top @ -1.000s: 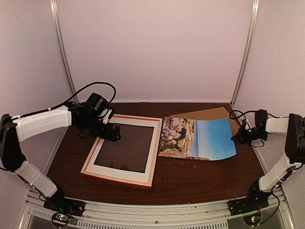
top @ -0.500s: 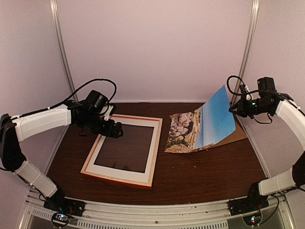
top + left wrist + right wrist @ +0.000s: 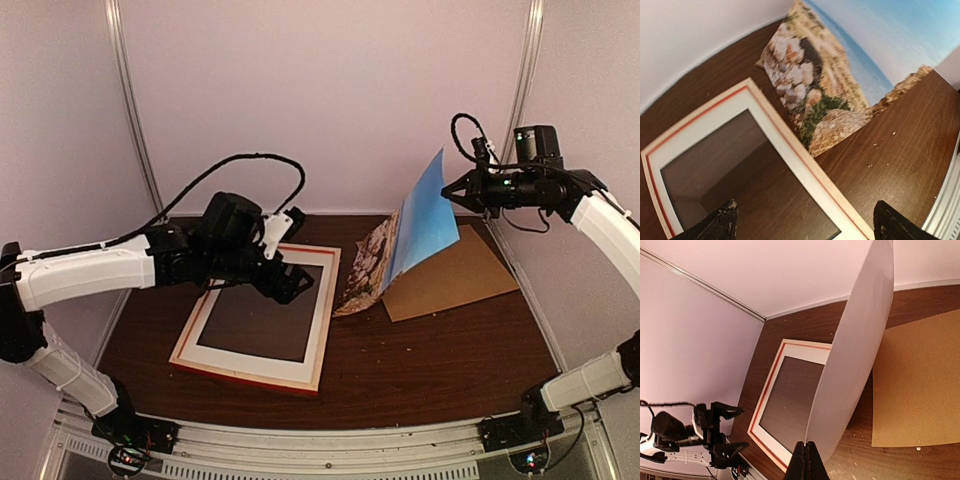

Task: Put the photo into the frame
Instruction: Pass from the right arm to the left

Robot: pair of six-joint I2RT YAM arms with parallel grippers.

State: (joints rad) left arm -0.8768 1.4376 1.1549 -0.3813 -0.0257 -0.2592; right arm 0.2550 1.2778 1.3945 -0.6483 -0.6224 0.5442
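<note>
Up high, R gripper clamps photo edge, lower end on table; L gripper hovers over frame, jaws wide apart.

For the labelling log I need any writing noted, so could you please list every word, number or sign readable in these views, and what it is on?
No text can be read in any view.
The photo shows only rocks and blue sky, with no caption.
The frame, the white mat and the brown board carry no label.
The left arm and the right arm show no legible marking.
</note>
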